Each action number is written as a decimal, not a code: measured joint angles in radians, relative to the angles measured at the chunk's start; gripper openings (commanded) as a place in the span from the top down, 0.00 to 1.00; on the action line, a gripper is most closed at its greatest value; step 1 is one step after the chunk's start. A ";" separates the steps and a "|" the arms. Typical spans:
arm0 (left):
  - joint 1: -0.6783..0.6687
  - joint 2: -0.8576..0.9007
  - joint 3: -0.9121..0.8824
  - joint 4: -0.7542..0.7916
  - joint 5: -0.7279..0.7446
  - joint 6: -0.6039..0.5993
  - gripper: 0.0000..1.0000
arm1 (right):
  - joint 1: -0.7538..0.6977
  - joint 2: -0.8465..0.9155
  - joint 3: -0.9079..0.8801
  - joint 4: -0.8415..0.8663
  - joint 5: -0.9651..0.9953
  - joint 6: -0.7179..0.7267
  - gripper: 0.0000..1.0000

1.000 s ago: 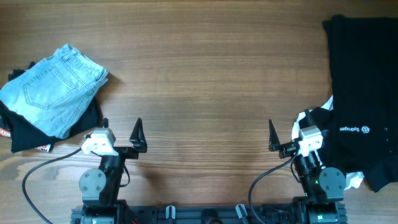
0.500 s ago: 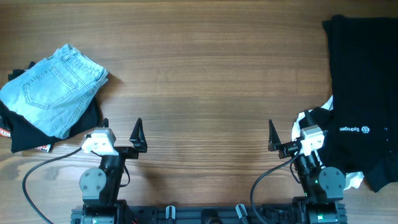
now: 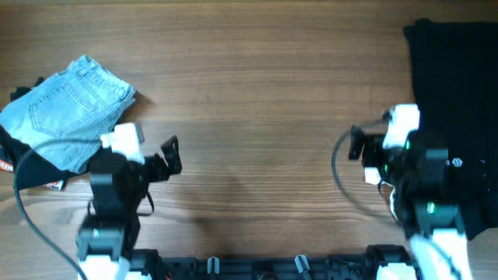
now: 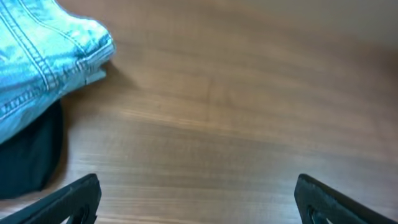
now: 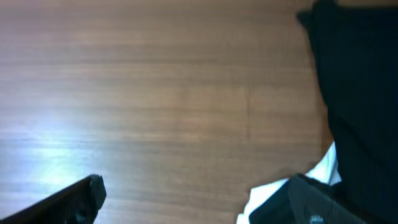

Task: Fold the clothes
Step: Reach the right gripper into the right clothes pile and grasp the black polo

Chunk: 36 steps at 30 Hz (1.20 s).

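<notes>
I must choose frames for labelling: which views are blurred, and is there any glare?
Overhead: left arm and right arm blurred, folded jeans fairly sharp. Left wrist: soft overall, jeans stitching readable. Right wrist: soft, pale glare on the table at lower left.

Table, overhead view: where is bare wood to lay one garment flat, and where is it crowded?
The wide middle of the table is bare, between the folded jeans at left and the black clothes pile at right. Both side edges are crowded.
</notes>
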 measured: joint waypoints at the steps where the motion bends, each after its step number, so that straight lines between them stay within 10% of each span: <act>1: 0.000 0.042 0.034 -0.021 0.003 0.000 0.00 | -0.003 0.053 0.034 -0.011 0.000 0.002 0.00; 11: 0.000 0.213 0.119 -0.059 0.022 0.000 0.00 | -0.060 0.472 0.102 -0.108 0.259 0.189 0.07; 13: 0.000 0.213 0.119 -0.059 0.022 0.000 0.00 | -0.064 0.560 0.102 -0.105 0.282 0.225 0.18; 15: 0.000 0.213 0.119 -0.059 0.022 0.000 0.00 | -0.064 0.640 0.102 -0.083 0.285 0.250 0.58; 20: 0.000 0.213 0.119 -0.059 0.022 0.000 0.00 | -0.064 0.719 0.102 -0.080 0.288 0.275 0.96; 36: 0.000 0.213 0.119 -0.051 0.022 0.000 0.00 | -0.087 0.468 0.383 -0.256 0.296 0.199 0.94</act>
